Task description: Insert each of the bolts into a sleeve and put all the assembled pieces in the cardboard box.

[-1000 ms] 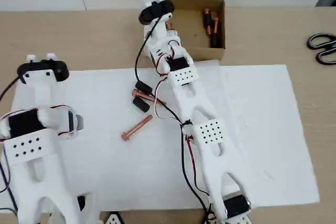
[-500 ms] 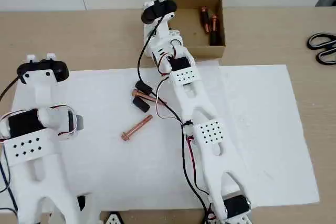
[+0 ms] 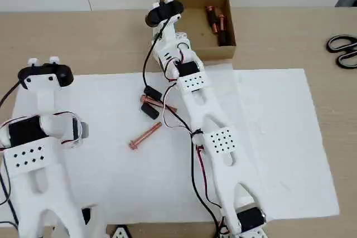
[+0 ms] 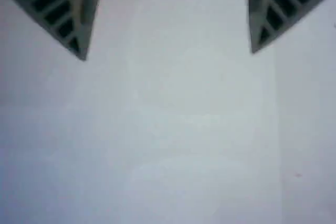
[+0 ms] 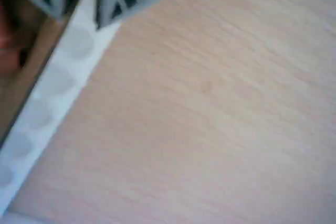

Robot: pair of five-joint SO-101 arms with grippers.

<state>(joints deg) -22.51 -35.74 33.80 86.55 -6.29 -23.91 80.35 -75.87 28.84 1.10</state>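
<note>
Keep the shut right tool (image 5: 86, 17) on the cardboard box's wall and drag the box to the left, toward the side of the wide-open left tool (image 4: 168, 53).

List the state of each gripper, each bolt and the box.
left gripper: open, over the paper.
right gripper: shut on the cardboard box wall.
cardboard box: open top, assembled pieces inside.
lower bolt: bare, flat on the paper.
upper bolt: flat, between two black sleeves.

Copper bolt (image 3: 145, 136), brown cardboard box (image 3: 220, 53), white paper sheet (image 3: 279, 126), pale wood-grain table (image 3: 83, 32).
</note>
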